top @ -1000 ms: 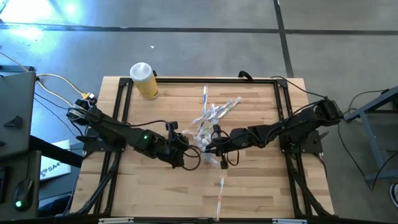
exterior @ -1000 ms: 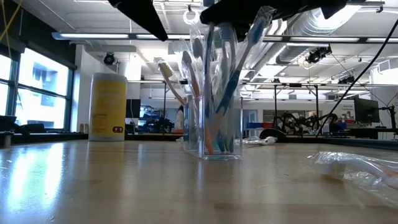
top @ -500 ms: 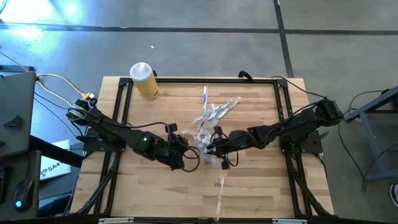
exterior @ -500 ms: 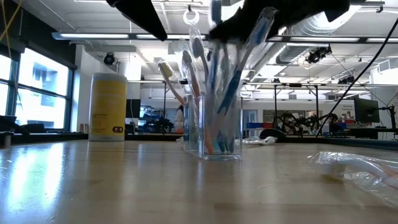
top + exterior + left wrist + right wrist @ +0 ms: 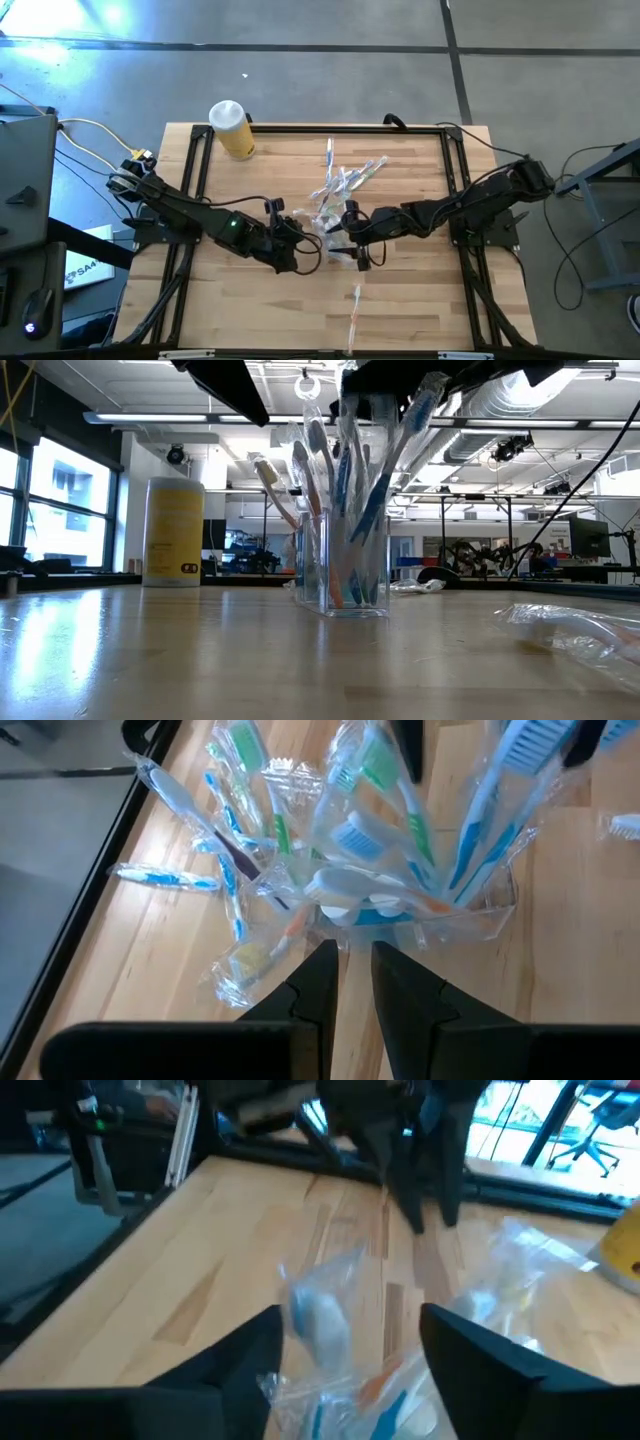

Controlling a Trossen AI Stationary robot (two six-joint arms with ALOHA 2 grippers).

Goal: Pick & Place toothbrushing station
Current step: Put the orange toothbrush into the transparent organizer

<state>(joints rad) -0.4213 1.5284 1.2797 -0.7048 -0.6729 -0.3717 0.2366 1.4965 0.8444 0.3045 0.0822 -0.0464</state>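
A clear plastic cup [image 5: 345, 575] stands on its base at the table's middle [image 5: 326, 232]. It is packed with wrapped toothbrushes [image 5: 350, 830] that lean out over its rim. My left gripper [image 5: 350, 970] hovers at the cup's left side [image 5: 300, 243]. Its fingers are almost together, and nothing shows in the slit between them. My right gripper [image 5: 350, 1330] is open above the cup's right side [image 5: 346, 234]. Its fingers stand wide apart on either side of a wrapped brush head [image 5: 315, 1320]. I see them touch nothing.
A yellow bottle [image 5: 232, 128] with a white cap stands at the far left. More wrapped toothbrushes [image 5: 345, 180] lie beyond the cup, and one [image 5: 354, 310] lies near the front edge. That wrapped toothbrush lies at the right in the low view. Black rails [image 5: 195, 170] line both sides.
My right gripper has opened above the cup and let go of a wrapped toothbrush. That brush now stands among the others in the cup. The cup has stayed where it was.
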